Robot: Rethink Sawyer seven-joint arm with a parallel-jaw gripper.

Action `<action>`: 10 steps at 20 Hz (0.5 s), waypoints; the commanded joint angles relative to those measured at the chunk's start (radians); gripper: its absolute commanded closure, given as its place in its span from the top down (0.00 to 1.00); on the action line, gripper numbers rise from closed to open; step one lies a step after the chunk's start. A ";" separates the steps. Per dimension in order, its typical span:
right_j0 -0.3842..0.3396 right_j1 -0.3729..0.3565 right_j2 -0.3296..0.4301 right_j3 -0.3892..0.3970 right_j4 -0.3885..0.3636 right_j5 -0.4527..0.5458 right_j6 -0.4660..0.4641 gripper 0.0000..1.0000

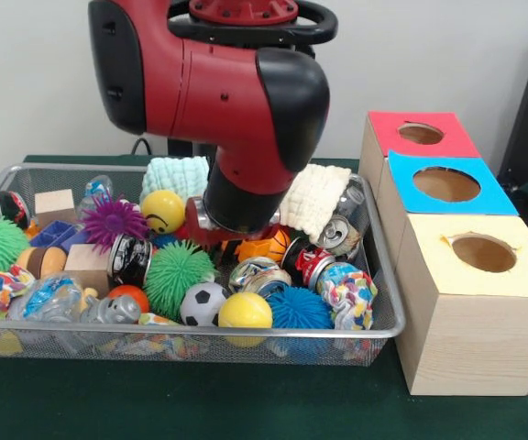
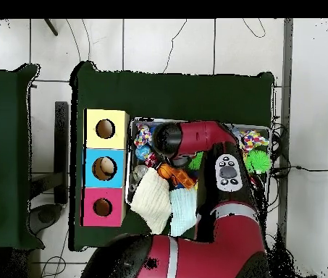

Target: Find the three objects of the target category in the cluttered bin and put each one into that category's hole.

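The bin (image 1: 191, 341) is a wide silver wire-mesh basket, crowded with balls, spiky balls, crushed cans, cloths and wooden blocks. My red arm comes down into its middle. My gripper (image 1: 232, 235) is low among the clutter, to the left of an orange basketball (image 1: 270, 246) and beside a yellow smiley ball (image 1: 162, 210); the wrist hides it. Three wooden boxes stand to the right, each with a round hole: red top (image 1: 388, 137), blue top (image 1: 495, 197), yellow top (image 1: 429, 266). In the overhead view the arm (image 2: 195, 137) covers most of the bin (image 2: 132, 123).
Near the gripper lie crushed cans (image 1: 312, 264), a white cloth (image 1: 314, 197), a light blue cloth (image 1: 174, 176), a purple spiky ball (image 1: 114, 221) and a green spiky ball (image 1: 178, 275). Along the front lie a soccer ball (image 1: 203, 303), a yellow ball (image 1: 245, 312) and a blue spiky ball (image 1: 299, 309).
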 commanded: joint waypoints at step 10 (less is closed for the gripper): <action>0.016 -0.065 -0.008 0.090 0.044 -0.099 0.194 0.00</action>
